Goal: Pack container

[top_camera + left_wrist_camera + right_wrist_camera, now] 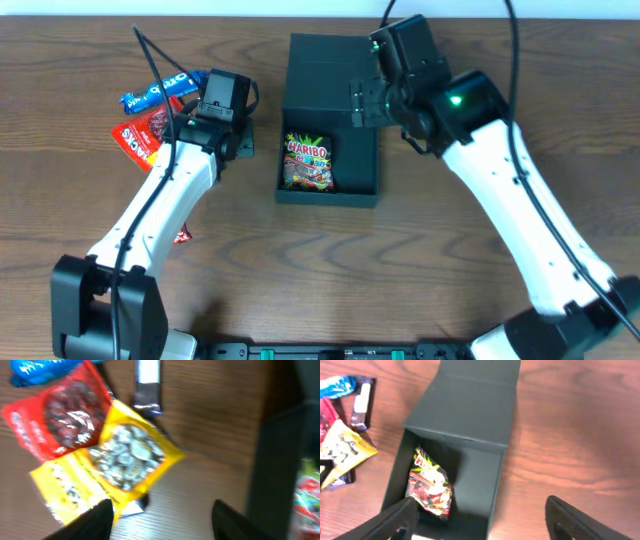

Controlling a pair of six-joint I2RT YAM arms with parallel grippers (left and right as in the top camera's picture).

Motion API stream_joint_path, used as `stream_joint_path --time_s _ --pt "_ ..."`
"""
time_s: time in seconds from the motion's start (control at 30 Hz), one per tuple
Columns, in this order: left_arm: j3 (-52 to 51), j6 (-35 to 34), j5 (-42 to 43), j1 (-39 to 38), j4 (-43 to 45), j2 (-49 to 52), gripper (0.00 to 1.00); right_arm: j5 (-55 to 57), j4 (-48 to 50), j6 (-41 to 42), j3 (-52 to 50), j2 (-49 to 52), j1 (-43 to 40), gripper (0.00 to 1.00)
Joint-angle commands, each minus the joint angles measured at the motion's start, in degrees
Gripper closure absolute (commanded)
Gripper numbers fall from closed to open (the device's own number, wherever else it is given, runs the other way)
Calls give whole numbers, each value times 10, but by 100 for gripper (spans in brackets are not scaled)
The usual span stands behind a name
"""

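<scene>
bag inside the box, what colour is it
The bag is black with bright multicoloured print and Haribo lettering; clearest in the overhead view.

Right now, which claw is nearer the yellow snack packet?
Left. The left claw hangs open just over the yellow packet, beside the container; the right claw is over the container itself, farther off.

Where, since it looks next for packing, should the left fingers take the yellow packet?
Probably by the pointed corner nearest the box, coming straight down. The yellow packet lies on top of a dark blue packet with its far side against the red packet; that corner juts over bare wood, leaving the left fingers room to pinch it.
</scene>
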Motion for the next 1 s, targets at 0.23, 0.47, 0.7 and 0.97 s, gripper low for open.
stream_joint_path --time_s 0.23,0.47,0.7,0.97 --pt "5 217 -61 25 13 76 10 18 -24 -10 6 -27 -2 12" --pt "5 224 -19 68 1 104 9 29 -28 -10 6 -27 -2 11" --pt "5 259 8 68 -3 105 3 29 -22 -10 6 -27 -2 9" --pt "5 284 2 62 -4 108 3 29 -17 -10 6 -27 -2 9"
